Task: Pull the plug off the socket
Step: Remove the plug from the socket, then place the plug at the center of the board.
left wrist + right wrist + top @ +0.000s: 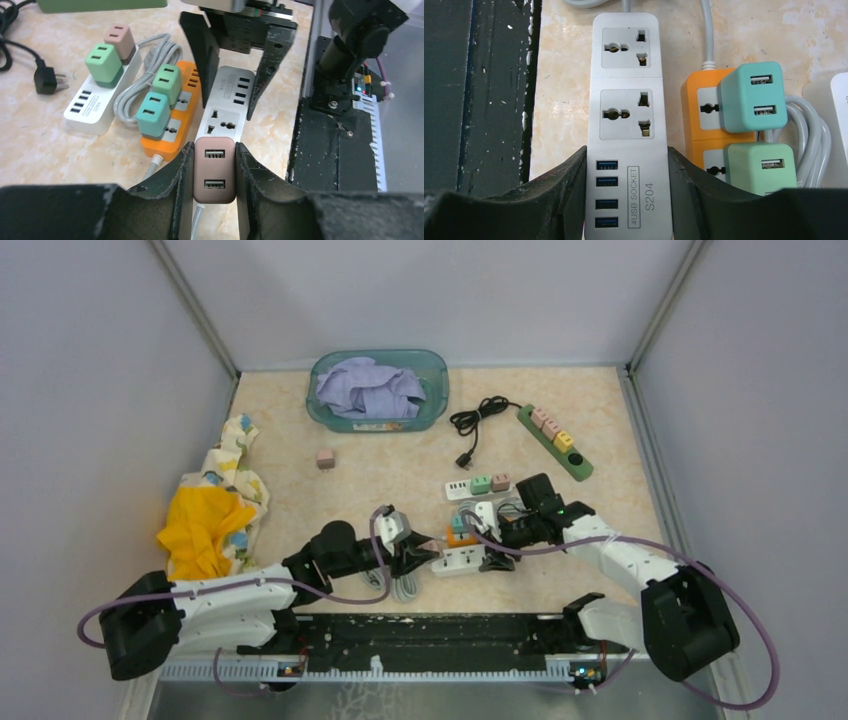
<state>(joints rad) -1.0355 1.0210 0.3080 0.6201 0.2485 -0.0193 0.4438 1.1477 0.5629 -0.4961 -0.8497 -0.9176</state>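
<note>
At the table's near centre, left gripper [214, 150] clamped on mauve cube-shaped USB plug [214, 172], out of its socket, over grey plastic power strip [624, 75]; right gripper [626, 155] clamped on strip's USB end.

The top external camera hung high behind the arm bases [140, 625], facing 12 o'clock and down over the whole table [400, 480], from afar. The left wrist camera sat low and close behind its fingers [172, 195] and the pink plug [215, 170], looking toward 3 o'clock along the grey power strip [222, 122]. The right wrist camera looked steeply down on that strip, close, facing 9 o'clock. Both wrist views shared the strip and the orange strip [192, 92] beside it, at the table's 6 o'clock.
</note>
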